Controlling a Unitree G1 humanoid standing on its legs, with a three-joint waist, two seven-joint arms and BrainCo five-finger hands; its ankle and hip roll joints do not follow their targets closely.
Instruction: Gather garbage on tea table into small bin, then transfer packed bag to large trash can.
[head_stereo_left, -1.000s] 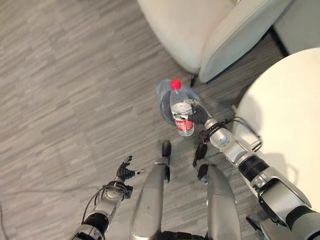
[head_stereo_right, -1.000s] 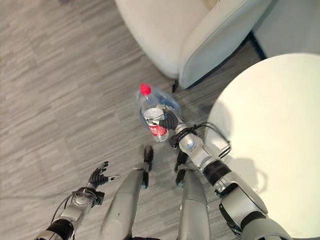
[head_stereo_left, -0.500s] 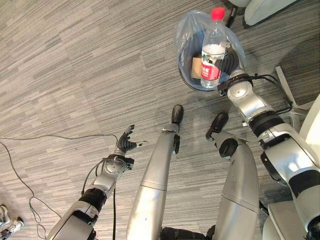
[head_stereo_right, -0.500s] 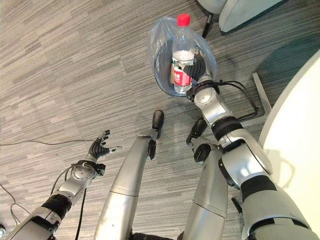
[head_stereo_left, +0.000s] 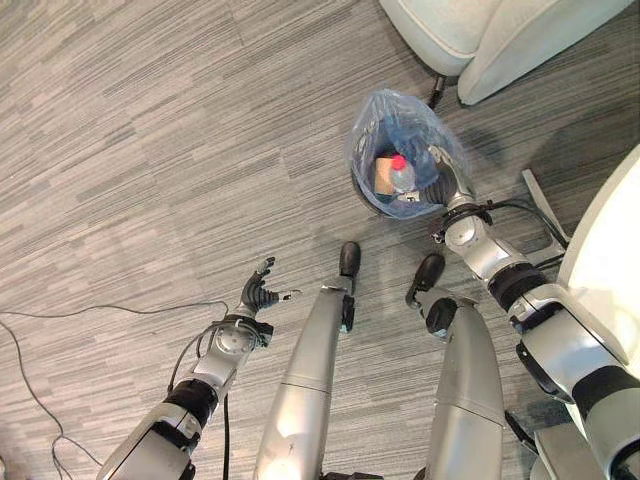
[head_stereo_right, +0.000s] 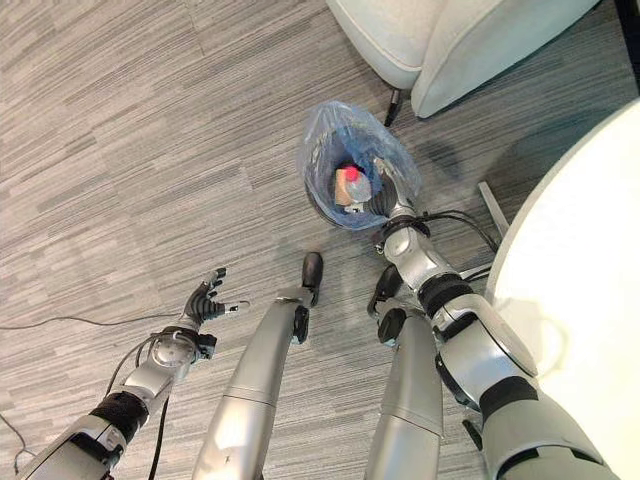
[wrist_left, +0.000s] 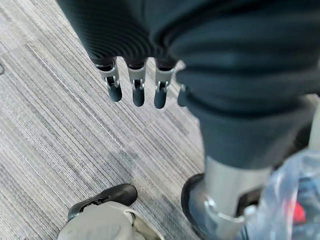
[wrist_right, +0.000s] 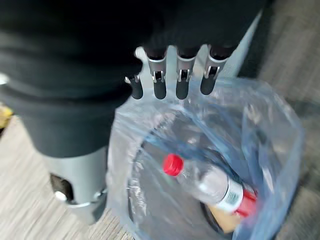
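The water bottle (wrist_right: 207, 183) is half buried in the bin bag (wrist_right: 260, 130), its lower end cut off behind the plastic. The brown thing (head_stereo_left: 381, 176) under it is too small to identify.

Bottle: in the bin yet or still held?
In the bin. The bottle lies tilted inside the bag-lined bin; the right hand is above it with straight fingers, holding nothing.

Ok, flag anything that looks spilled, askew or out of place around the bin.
Nothing stands out: the bottle lies slanted inside the bagged small bin, right hand open above it. Nothing spilled on the floor.
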